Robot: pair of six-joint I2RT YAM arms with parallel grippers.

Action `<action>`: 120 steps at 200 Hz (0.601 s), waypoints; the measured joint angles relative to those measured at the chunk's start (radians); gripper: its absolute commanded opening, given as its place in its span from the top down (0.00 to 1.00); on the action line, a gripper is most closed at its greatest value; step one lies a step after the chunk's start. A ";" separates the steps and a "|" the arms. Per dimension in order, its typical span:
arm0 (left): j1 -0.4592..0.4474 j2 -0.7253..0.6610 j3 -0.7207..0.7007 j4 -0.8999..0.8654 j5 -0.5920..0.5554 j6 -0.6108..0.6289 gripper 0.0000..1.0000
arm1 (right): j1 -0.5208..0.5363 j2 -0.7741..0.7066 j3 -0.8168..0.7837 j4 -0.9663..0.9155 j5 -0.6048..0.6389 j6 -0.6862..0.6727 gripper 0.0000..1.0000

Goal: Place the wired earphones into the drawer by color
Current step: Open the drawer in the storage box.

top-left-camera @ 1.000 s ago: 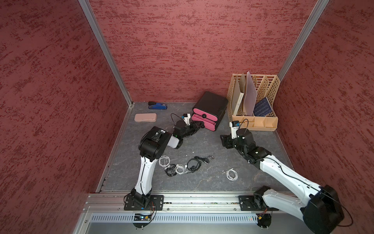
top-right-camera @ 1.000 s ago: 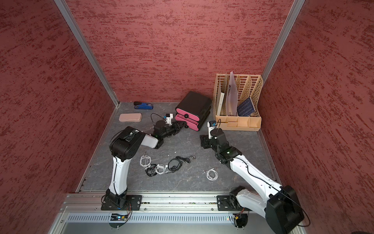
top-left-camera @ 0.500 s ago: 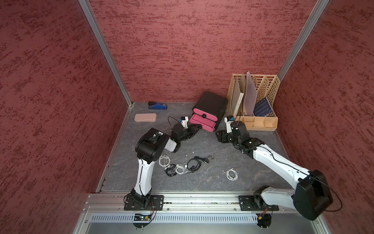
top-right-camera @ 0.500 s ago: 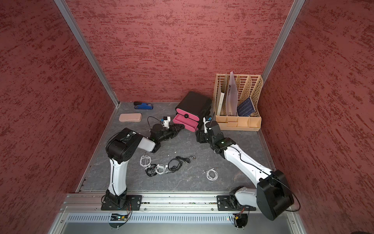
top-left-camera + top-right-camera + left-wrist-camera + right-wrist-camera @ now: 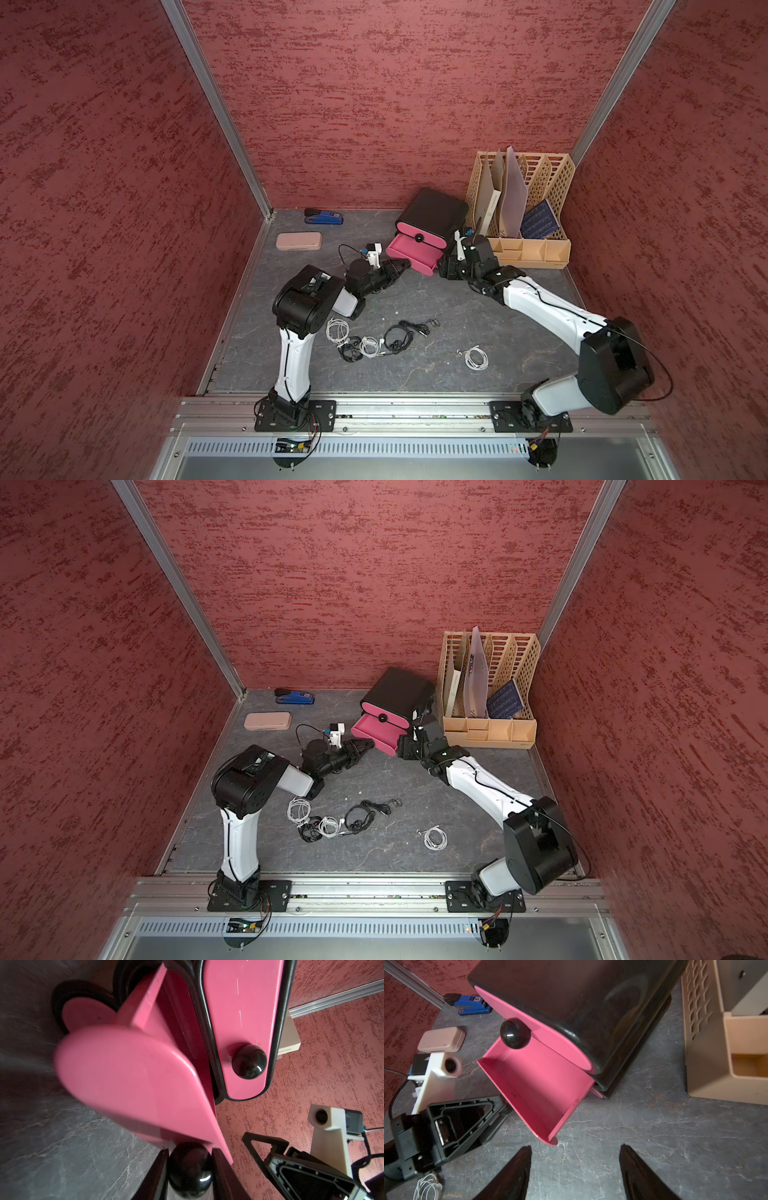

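One lower drawer [image 5: 533,1088] of the drawer unit [image 5: 432,212] is part-open. Left gripper [image 5: 404,264] jaws are clamped on its knob [image 5: 190,1174]. Right gripper [image 5: 575,1151] jaws gape empty beside the unit. Earphones [image 5: 374,343] lie on the desk [image 5: 449,299], mostly bunched together in front of the unit. Best to pull straight and slowly, bracing the unit.

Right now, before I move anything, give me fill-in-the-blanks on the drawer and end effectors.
The left end effector is shut on the open pink drawer's black ___.
The right end effector is ___, holding nothing.
The earphones lying on the table are white or ___.
Missing: knob, open, black.
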 measured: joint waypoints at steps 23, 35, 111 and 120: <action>0.000 -0.003 -0.014 0.011 0.000 -0.002 0.70 | -0.003 0.031 0.031 -0.005 0.025 0.000 0.28; 0.000 -0.006 -0.023 0.019 0.000 -0.004 0.70 | -0.006 0.047 0.048 -0.008 0.037 0.000 0.28; 0.000 -0.034 -0.087 0.055 -0.002 -0.012 0.71 | -0.029 0.132 0.136 -0.020 0.093 -0.001 0.28; 0.000 -0.041 -0.095 0.057 -0.002 -0.013 0.71 | -0.031 0.141 0.145 -0.020 0.095 -0.001 0.28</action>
